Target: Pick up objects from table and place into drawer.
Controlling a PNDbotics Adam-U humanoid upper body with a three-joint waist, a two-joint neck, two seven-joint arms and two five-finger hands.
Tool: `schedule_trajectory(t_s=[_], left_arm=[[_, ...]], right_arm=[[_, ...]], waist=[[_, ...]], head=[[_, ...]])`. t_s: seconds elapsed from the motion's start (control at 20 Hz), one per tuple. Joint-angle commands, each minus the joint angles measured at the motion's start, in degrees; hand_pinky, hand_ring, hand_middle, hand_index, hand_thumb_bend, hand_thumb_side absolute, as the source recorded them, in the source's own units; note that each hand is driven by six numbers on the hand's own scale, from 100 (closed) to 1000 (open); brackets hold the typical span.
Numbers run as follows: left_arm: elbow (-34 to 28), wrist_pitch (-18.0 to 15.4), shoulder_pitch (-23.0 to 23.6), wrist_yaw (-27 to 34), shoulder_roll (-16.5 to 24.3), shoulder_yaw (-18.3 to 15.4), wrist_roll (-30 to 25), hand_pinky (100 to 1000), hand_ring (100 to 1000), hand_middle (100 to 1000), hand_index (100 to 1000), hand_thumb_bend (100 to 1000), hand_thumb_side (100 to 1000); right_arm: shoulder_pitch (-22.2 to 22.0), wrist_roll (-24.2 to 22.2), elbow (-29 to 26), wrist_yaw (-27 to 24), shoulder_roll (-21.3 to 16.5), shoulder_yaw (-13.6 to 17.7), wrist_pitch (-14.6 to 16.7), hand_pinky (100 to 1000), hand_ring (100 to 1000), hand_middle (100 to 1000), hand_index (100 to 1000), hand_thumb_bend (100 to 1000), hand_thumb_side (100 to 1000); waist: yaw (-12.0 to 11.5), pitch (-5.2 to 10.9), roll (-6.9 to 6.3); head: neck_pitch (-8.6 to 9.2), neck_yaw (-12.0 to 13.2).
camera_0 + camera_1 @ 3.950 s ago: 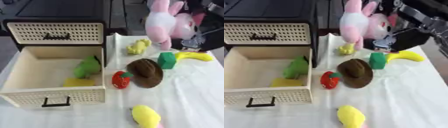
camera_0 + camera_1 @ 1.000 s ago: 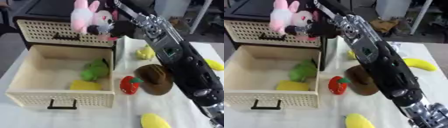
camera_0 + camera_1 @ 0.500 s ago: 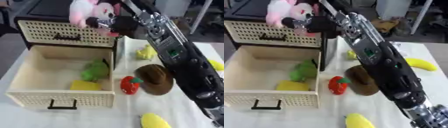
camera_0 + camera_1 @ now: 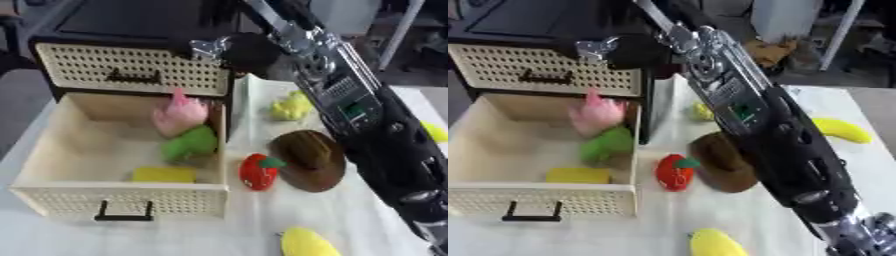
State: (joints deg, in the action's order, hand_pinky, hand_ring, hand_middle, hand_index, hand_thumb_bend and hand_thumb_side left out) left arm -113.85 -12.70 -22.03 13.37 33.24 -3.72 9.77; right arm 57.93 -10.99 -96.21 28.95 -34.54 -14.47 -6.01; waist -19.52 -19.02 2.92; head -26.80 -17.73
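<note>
1. Half a second ago the pink plush rabbit was held up in front of the cabinet's upper drawer; it now lies inside the open drawer (image 4: 52, 150), and the hand no longer holds it.
2. The pink plush rabbit (image 4: 180, 114) sits at the back right of the drawer, ears up, touching the green plush toy (image 4: 189, 145) just in front of it.
3. A flat yellow item (image 4: 164, 174) lies near the drawer's front wall.
4. The right hand (image 4: 234, 51) hangs above the drawer's back right corner, in front of the upper drawer (image 4: 131, 70); it shows as a dark blurred mass, so whether its fingers are spread or curled cannot be told.
5. The right arm (image 4: 367, 125) crosses the view from the lower right to the hand.
6. On the white tabletop (image 4: 254, 220) to the right of the drawer lie a red strawberry toy (image 4: 257, 171), a brown hat (image 4: 308, 159) touching it, a small yellow toy (image 4: 290, 106) further back, a banana (image 4: 841, 129) at the right, and a yellow lemon-like toy (image 4: 306, 243) at the near edge.
</note>
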Motion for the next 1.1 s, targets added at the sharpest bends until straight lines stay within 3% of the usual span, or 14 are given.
schedule_trajectory(t_s=[0.05,0.35,0.4,0.5,0.75,1.1], left_arm=[[-0.74,-0.15,-0.49,0.34,1.07,-0.65,-0.16,563,729,637,889,100,1000],[-0.74,-0.21,-0.23,0.38,1.18,-0.81,0.01,564,729,637,890,100,1000],[-0.74,-0.23,-0.13,0.34,1.23,-0.85,0.04,564,729,638,889,100,1000],[-0.74,-0.28,0.07,0.28,1.29,-0.97,0.19,565,729,638,889,100,1000],[-0.74,-0.36,0.62,0.1,1.43,-1.16,0.44,566,730,638,889,100,1000],[-0.74,-0.5,1.19,-0.23,1.54,-1.3,0.73,566,731,638,890,100,1000]], right_arm=[[0.65,-0.17,-1.68,-0.65,-1.39,0.49,-0.2,543,535,399,529,670,776],[-0.22,0.69,-2.72,-1.79,-2.01,1.35,-0.5,552,545,414,545,658,843],[-0.55,1.06,-3.27,-2.48,-2.34,1.81,-0.68,554,548,416,546,612,916],[-1.27,1.92,-4.87,-4.15,-3.17,3.06,-1.31,557,553,420,551,645,888],[-3.43,4.04,-10.16,-8.02,-5.29,6.76,-4.14,571,571,445,581,580,1000],[-6.3,6.7,-16.14,-13.77,-7.96,11.18,-8.11,589,593,472,611,562,1000]], waist=[[0.02,1.47,-0.37],[0.49,1.64,-0.51],[0.61,1.69,-0.56],[0.91,1.79,-0.67],[1.8,2.02,-1.06],[2.87,2.18,-1.78]], head=[[0.38,0.21],[0.64,1.48],[0.65,2.01],[0.58,3.32],[-0.09,5.39],[-0.29,6.62]])
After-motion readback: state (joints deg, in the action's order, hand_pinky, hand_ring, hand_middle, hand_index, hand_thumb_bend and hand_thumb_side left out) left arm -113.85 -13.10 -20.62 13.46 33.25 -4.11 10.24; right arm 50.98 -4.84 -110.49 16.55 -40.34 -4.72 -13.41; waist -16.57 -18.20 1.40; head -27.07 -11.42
